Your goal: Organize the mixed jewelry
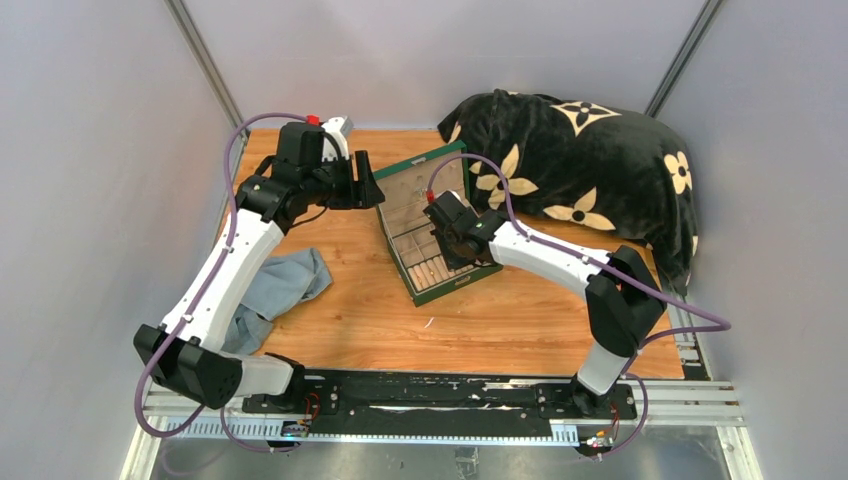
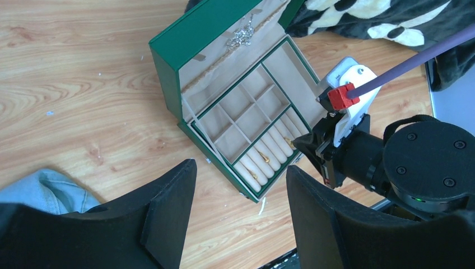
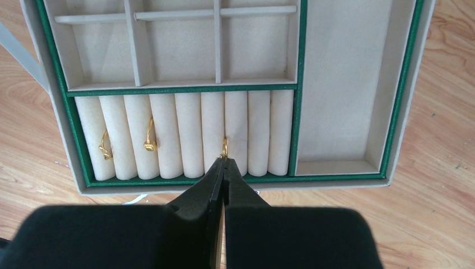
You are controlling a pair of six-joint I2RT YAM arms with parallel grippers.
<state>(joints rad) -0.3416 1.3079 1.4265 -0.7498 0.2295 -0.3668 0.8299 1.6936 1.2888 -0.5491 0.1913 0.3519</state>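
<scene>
On the wooden table (image 1: 500, 330), a green box (image 1: 455, 286) with lid raised and tray facing up. Against the lid's pale lining, a silvery cluster (image 2: 241, 36), glinting, close to the lid's upper edge. In the tray, small square compartments at the back, one long compartment down the side, and a row of cream ring rolls (image 3: 190, 134) along the front. Tucked between the rolls, three gold pieces: the first gold ring (image 3: 105, 147) in the leftmost slot, the second gold ring (image 3: 149, 140) two slots along, the third gold ring (image 3: 224, 147) near the middle of the row. Right at that last one, the right gripper (image 3: 223, 162), jaws pressed together with no gap showing, tips touching or all but touching the ring's lower edge. Impossible to tell whether pinching the ring or merely meeting just below it. By the box's back left corner, the left gripper (image 2: 240, 168), spread wide and holding nothing, seen from overhead just beside the outer face of the raised lid. Left of the box and apart from it, a crumpled blue cloth (image 1: 285, 280), partly under the left arm. Behind and to the right, a black blanket (image 1: 600, 160) with cream flower shapes, heaped against the far wall. Just in front of the box on bare wood, a thin pale sliver (image 1: 430, 322).
</scene>
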